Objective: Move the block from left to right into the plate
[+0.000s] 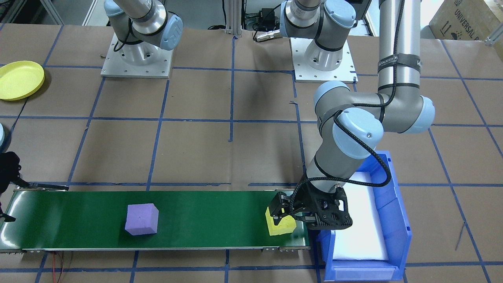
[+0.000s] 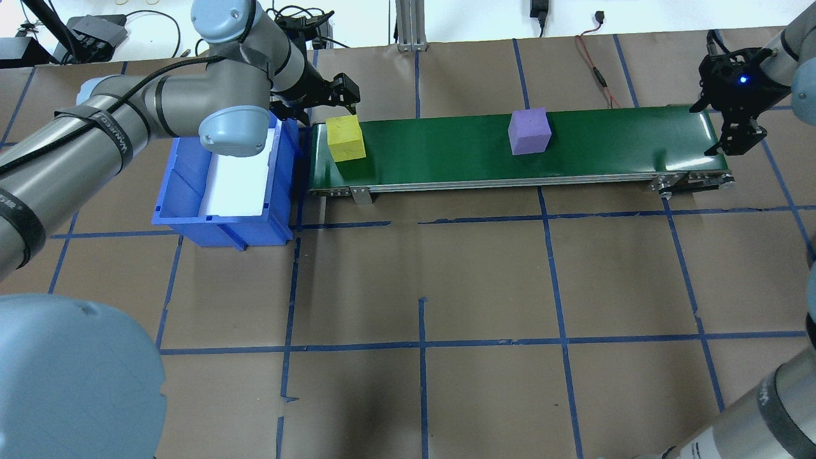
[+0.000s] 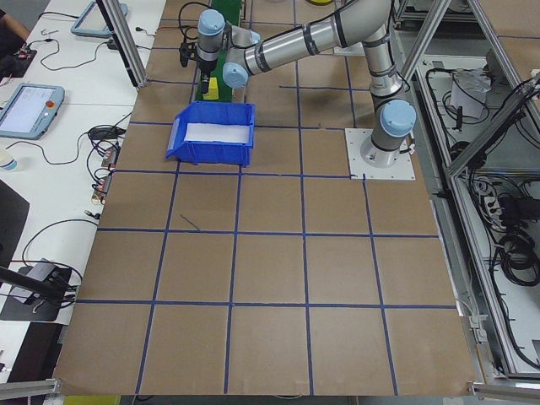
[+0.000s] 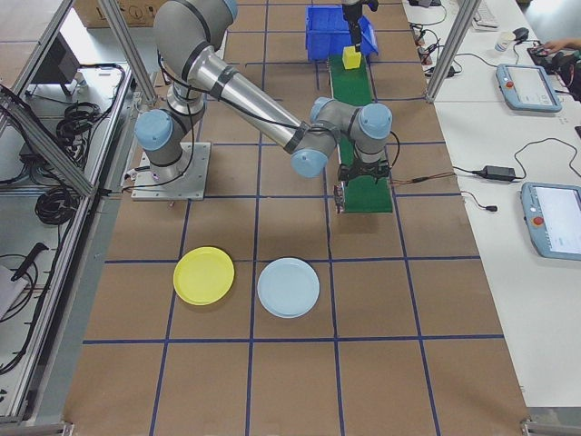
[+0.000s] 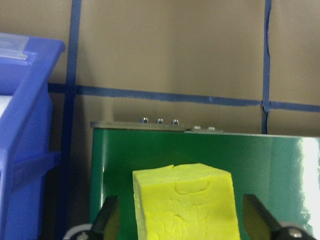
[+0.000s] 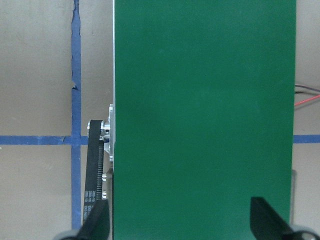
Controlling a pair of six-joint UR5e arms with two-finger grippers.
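- I see the yellow foam block (image 2: 345, 137) flat on the green conveyor belt (image 2: 612, 143), at the blue bin (image 2: 223, 220) end, near-cubic, no clear long axis.
- My left gripper (image 5: 182, 220) straddles it, fingers spread, not touching.
- My right gripper (image 6: 180, 222) hangs spread over the far end.
- A purple block (image 2: 529, 131) sits mid-belt.

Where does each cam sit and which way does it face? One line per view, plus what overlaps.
Front-facing: across the table, facing the bases; left gripper at the yellow block.
Overhead: behind the shoulders; conveyor, purple block, both arms.
Exterior left: table end, left arm, blue bin nearest.
Exterior right: opposite end, right arm near; yellow plate, light blue plate.
Left wrist: down on the yellow block between open fingers.
Right wrist: bare belt, right gripper open.
Shared: both wrists see the conveyor.
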